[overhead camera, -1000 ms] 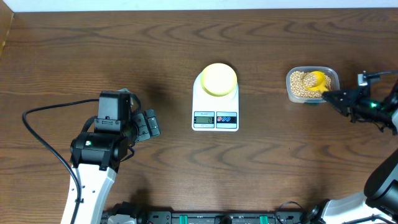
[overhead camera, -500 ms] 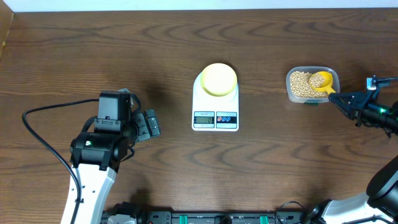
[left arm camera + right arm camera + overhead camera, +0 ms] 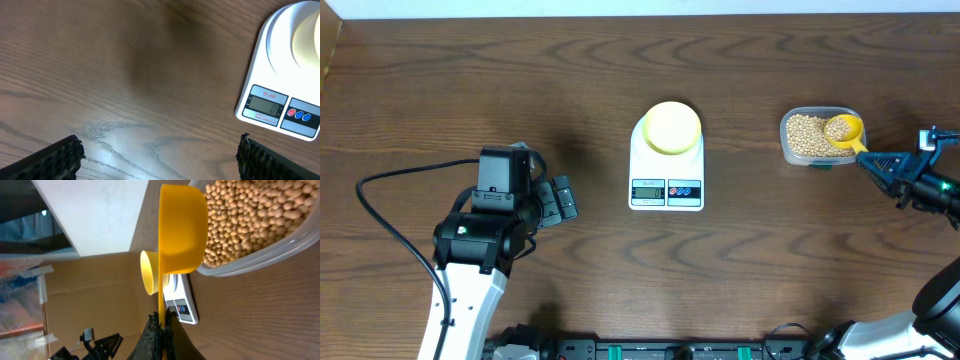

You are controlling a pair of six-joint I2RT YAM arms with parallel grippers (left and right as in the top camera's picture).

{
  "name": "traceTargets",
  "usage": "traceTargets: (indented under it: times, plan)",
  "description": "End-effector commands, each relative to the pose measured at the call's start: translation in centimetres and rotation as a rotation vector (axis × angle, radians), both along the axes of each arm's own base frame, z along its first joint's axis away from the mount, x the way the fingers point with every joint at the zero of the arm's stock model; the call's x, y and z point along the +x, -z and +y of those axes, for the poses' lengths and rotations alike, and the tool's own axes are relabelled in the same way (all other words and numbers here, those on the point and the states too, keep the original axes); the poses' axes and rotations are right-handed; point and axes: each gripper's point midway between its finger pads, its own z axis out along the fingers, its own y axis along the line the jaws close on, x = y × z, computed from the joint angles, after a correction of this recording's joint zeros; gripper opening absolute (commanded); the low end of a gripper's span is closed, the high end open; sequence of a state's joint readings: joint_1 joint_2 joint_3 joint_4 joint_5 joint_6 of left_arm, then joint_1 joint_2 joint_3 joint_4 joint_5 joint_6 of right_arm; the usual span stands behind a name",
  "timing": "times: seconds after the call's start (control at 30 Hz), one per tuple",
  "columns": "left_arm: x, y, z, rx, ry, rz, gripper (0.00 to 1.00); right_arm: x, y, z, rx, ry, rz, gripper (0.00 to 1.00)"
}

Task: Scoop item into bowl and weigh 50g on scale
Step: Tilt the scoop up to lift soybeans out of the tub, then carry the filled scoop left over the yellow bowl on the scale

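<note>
With the right gripper [image 3: 869,158] clamped on the handle of the bean-filled scoop [image 3: 843,130] above the tub [image 3: 784,145] of beans [image 3: 805,135] right of the scale [image 3: 666,190], the load seemingly wanted a slow, level carry to the bowl [image 3: 672,127] atop the scale, while the left gripper [image 3: 563,198] sat wide open, holding nothing, left of the scale.

Dark, glossy wood-grain table [image 3: 770,290]

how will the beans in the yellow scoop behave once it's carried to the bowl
The beans are small, round and loose, so they would probably roll out if the scoop tips. The right pincer pinches only the thin handle's end, so the loaded cup may wobble or sag.
</note>
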State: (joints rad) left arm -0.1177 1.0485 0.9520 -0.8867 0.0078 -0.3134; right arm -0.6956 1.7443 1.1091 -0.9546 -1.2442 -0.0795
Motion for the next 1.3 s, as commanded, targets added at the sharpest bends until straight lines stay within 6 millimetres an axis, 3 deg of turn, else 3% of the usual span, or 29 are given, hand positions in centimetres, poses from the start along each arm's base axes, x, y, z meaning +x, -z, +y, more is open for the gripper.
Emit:
traceTargets:
  times: [0.0, 0.2, 0.5, 0.77, 0.97, 1.27]
  plan:
    - [0.0, 0.1, 0.5, 0.020, -0.006, 0.005, 1.00, 0.1, -0.8, 0.3, 0.031, -0.014, -0.071, 0.01]
    - [0.0, 0.1, 0.5, 0.020, -0.006, 0.005, 1.00, 0.2, -1.3, 1.1, 0.055, -0.034, -0.096, 0.01]
    - [0.0, 0.1, 0.5, 0.020, -0.006, 0.005, 1.00, 0.6, -2.3, 4.0, 0.108, -0.110, -0.124, 0.01]
    - [0.0, 0.1, 0.5, 0.020, -0.006, 0.005, 1.00, 0.8, -2.8, 7.7, 0.139, -0.216, -0.138, 0.01]
    - [0.0, 0.1, 0.5, 0.020, -0.006, 0.005, 1.00, 0.8, -4.4, 11.1, 0.214, -0.310, -0.194, 0.01]
    - [0.0, 0.1, 0.5, 0.020, -0.006, 0.005, 1.00, 1.1, -4.4, 15.6, 0.241, -0.438, -0.151, 0.01]
